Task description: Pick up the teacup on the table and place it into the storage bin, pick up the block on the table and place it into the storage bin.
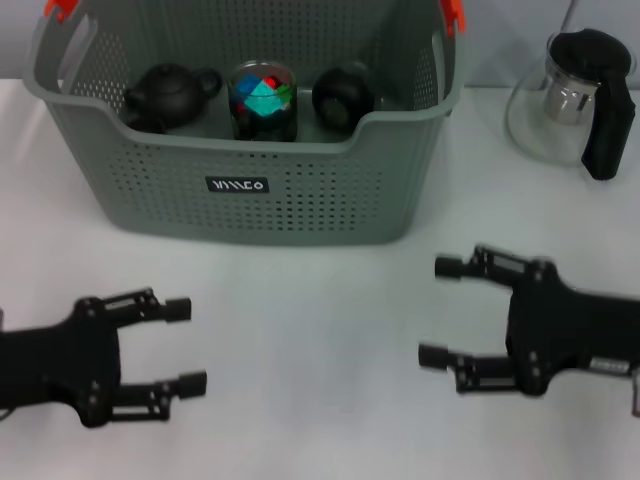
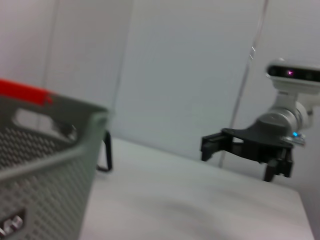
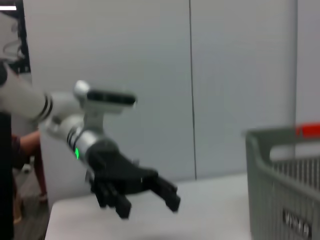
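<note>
The grey perforated storage bin (image 1: 300, 205) stands at the back of the white table. Inside it sit a dark teapot-shaped vessel (image 1: 168, 96), a clear glass holding coloured blocks (image 1: 263, 100) and a round dark teacup (image 1: 343, 97). My left gripper (image 1: 191, 346) hovers open and empty over the front left of the table. My right gripper (image 1: 438, 311) is open and empty at the front right, in front of the bin's right corner. The left wrist view shows the bin (image 2: 45, 165) and the right gripper (image 2: 210, 146); the right wrist view shows the bin (image 3: 285, 170) and the left gripper (image 3: 150, 197).
A glass pitcher (image 1: 572, 98) with a black handle and lid stands at the back right, beside the bin. Orange clips (image 1: 455, 14) mark the bin's handles. Bare white table lies between the two grippers and the bin's front wall.
</note>
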`<state>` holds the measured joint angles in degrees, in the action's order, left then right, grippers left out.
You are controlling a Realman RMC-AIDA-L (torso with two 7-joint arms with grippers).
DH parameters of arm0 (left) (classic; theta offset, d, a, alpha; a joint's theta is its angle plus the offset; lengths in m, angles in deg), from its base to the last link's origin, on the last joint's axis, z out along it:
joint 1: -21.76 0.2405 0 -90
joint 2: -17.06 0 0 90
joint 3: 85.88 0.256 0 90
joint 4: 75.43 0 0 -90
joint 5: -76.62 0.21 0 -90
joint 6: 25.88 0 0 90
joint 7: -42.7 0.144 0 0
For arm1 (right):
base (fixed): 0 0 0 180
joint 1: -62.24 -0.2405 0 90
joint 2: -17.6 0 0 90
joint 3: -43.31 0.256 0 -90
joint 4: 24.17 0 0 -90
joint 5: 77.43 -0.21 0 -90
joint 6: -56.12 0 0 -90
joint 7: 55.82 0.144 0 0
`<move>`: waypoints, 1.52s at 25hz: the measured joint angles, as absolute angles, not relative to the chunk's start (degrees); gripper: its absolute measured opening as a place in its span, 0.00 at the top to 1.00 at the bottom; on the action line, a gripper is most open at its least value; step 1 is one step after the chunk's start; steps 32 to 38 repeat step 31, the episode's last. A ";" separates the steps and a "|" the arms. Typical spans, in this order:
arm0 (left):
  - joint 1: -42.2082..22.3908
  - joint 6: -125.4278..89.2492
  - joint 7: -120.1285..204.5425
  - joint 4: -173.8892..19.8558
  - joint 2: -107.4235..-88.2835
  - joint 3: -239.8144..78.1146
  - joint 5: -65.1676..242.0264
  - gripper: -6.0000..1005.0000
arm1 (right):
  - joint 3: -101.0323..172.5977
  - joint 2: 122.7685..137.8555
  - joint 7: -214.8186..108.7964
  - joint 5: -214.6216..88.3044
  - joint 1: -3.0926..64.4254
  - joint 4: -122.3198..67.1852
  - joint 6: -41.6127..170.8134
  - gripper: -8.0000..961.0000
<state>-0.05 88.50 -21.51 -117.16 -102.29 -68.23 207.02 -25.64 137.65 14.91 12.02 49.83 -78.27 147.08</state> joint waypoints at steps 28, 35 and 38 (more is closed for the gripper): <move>-2.12 84.62 -12.41 -112.84 -103.81 -64.67 208.45 0.17 | -23.30 137.75 11.17 17.50 43.58 -66.38 144.97 0.02; -2.69 84.64 -12.40 -112.23 -103.90 -63.42 208.45 0.17 | -23.08 137.68 10.49 17.41 43.60 -65.65 144.98 0.02; -2.69 84.64 -12.40 -112.23 -103.90 -63.42 208.45 0.17 | -23.08 137.68 10.49 17.41 43.60 -65.65 144.98 0.02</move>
